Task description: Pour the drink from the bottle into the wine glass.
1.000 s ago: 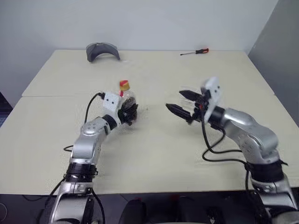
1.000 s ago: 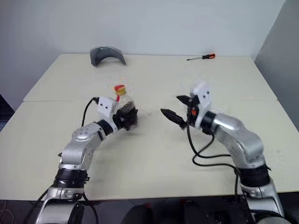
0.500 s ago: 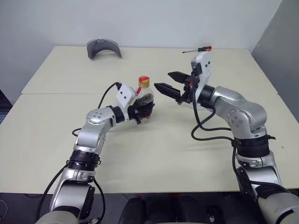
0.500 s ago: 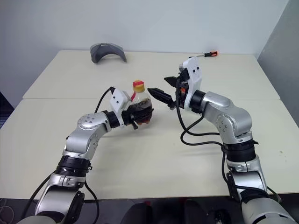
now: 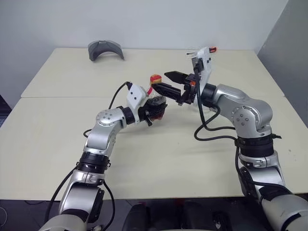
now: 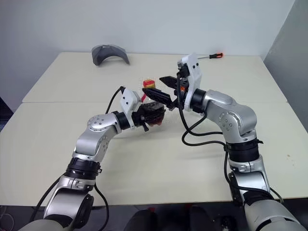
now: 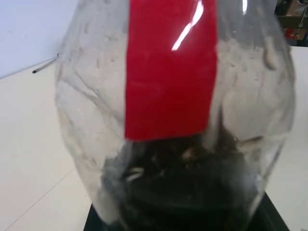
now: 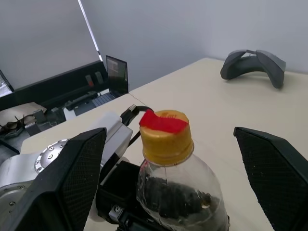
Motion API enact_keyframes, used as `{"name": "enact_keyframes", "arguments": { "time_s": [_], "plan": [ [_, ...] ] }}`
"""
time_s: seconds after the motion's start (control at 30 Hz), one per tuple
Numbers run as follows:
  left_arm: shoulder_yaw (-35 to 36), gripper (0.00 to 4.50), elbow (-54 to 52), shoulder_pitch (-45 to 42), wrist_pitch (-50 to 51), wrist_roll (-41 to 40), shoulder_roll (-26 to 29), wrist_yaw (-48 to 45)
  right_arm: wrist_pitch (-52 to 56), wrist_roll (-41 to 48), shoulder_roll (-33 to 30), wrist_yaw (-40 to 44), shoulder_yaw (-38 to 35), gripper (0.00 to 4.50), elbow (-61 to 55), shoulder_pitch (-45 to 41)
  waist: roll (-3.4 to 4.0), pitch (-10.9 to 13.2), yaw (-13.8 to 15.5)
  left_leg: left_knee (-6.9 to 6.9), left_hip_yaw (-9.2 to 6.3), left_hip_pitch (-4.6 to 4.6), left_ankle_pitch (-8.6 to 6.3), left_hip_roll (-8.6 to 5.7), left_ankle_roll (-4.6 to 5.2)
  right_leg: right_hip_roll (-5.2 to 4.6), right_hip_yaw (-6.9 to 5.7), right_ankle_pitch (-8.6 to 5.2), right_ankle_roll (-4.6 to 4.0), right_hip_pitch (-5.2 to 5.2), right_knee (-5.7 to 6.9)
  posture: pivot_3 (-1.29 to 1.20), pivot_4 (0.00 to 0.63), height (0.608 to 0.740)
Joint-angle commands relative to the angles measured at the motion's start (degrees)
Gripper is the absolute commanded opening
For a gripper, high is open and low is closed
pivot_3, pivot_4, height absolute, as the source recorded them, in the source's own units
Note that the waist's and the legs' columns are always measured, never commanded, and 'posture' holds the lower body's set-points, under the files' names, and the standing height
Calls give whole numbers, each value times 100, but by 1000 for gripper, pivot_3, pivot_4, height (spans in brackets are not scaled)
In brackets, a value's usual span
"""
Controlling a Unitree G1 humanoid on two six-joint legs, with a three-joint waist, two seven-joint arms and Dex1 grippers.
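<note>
Bottle (image 7: 173, 120) middle hidden by jaws

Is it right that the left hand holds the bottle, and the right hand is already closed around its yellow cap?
Not quite. The left hand does hold the bottle. But the right hand is open: in the right wrist view its two fingers stand wide apart on either side of the yellow cap and do not touch it.

I see the bottle (image 8: 180, 192) as glossy clear plastic with a yellow plastic cap (image 8: 166, 137), over a matt cream bench (image 5: 144, 159).
</note>
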Motion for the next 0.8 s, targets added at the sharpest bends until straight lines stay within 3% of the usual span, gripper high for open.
{"name": "enact_keyframes", "arguments": {
  "time_s": [0.03,0.47,0.57,0.8],
  "plan": [
    [18,1245,-159,-211,-171,-31,-36,-23,-52,76,50,-9,-185,4500,-45,-177,0,0,-1,0,-1,1,0,0,0,0,0,0,0,0,3,0,150,740],
    [14,1245,-28,-339,-224,-14,-74,-38,-226,-64,113,95,-89,4500,134,-255,0,0,-2,27,-1,-1,1,-1,3,0,4,0,0,-12,47,0,150,740],
    [13,1243,-19,-342,-234,-19,-71,-37,-263,-53,150,43,-145,3894,196,-280,1,1,-2,52,-3,-7,0,2,4,2,5,0,-1,-12,56,0,150,740],
    [-8,1243,-107,-243,-206,-35,-77,-35,-223,59,204,-13,-296,1458,266,-378,1,1,-1,68,-11,-20,-1,0,5,3,2,0,0,-14,56,0,150,740]
  ]
}}
